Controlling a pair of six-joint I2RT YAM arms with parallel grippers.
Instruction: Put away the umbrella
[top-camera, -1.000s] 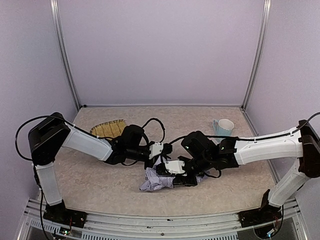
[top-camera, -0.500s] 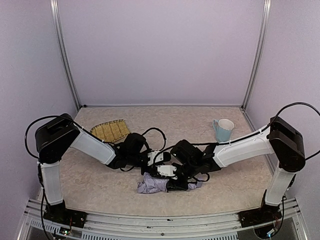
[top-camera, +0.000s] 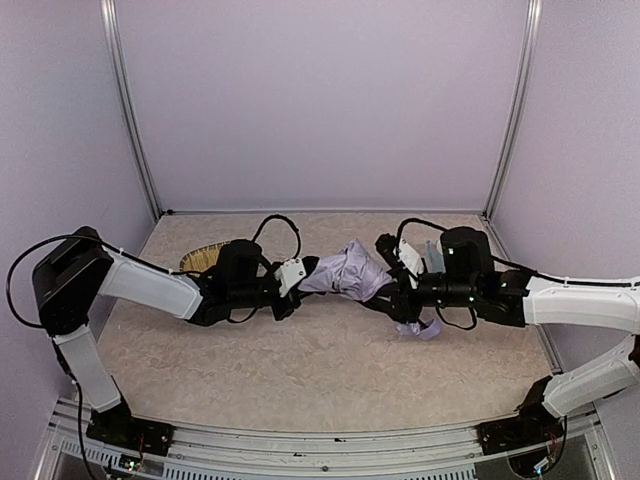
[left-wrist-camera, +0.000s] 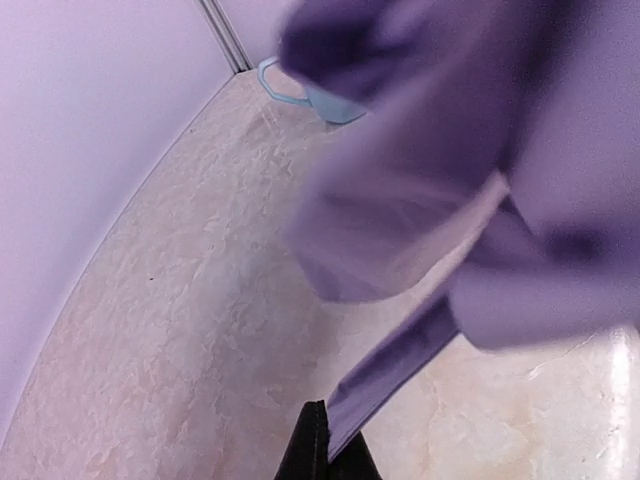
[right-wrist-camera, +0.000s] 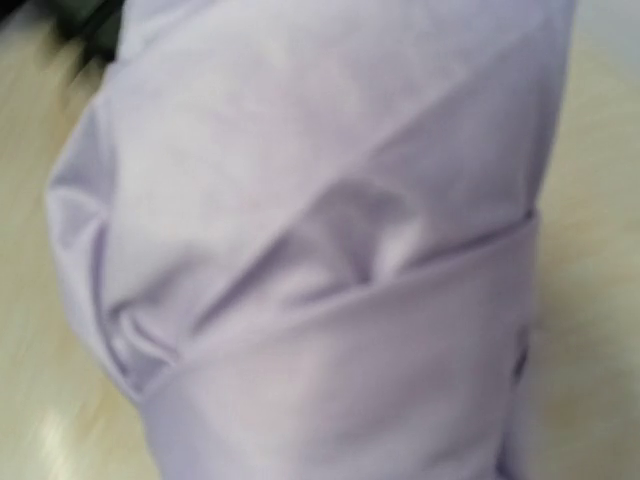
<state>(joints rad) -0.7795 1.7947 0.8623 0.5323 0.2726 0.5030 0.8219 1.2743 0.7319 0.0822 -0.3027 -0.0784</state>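
The umbrella (top-camera: 345, 270) hangs above the table (top-camera: 320, 370) between the two arms, a crumpled bundle of soft pale lavender cloth, creased and folded over itself. The left gripper (top-camera: 298, 273) has its thin black fingers (left-wrist-camera: 312, 452) pressed together on a narrow strip of that cloth. The right gripper (top-camera: 392, 292) clamps the bundle's other end, where a loose flap droops below; cloth hides its fingers. A woven straw tray (top-camera: 198, 260) peeks from behind the left arm. A pale blue cup (top-camera: 434, 256) stands behind the right arm on the mottled beige tabletop.
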